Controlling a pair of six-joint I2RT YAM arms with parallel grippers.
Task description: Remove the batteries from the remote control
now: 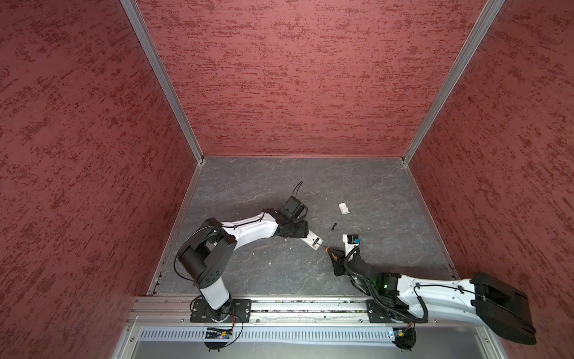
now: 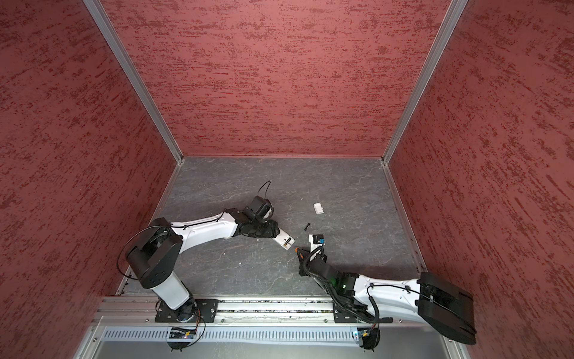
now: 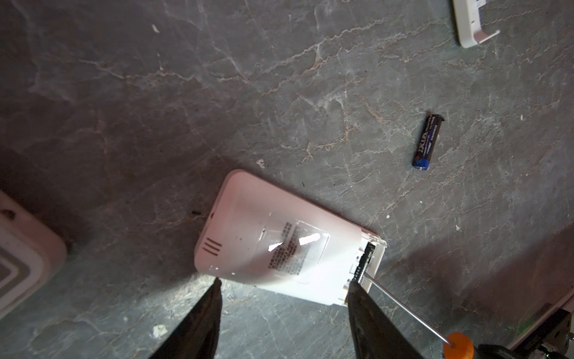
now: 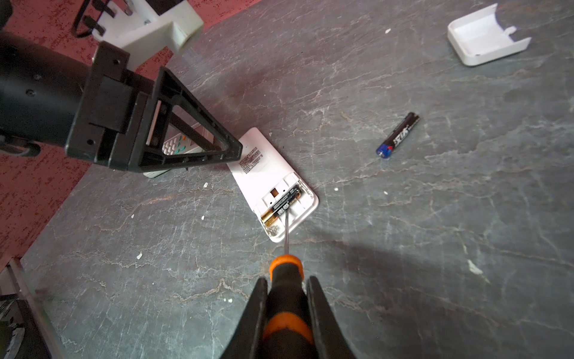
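The white remote control lies face down on the grey floor, with its battery bay uncovered. One battery sits in the bay. Another battery lies loose on the floor beyond it, also seen in a top view. My right gripper is shut on an orange-and-black screwdriver, whose tip touches the battery in the bay. My left gripper stands open, its fingertips at the remote's near edge. In both top views it covers the remote's other end.
The white battery cover lies inside up farther out, also seen in a top view. A second white remote with buttons lies under the left gripper. Red walls enclose the grey floor on three sides.
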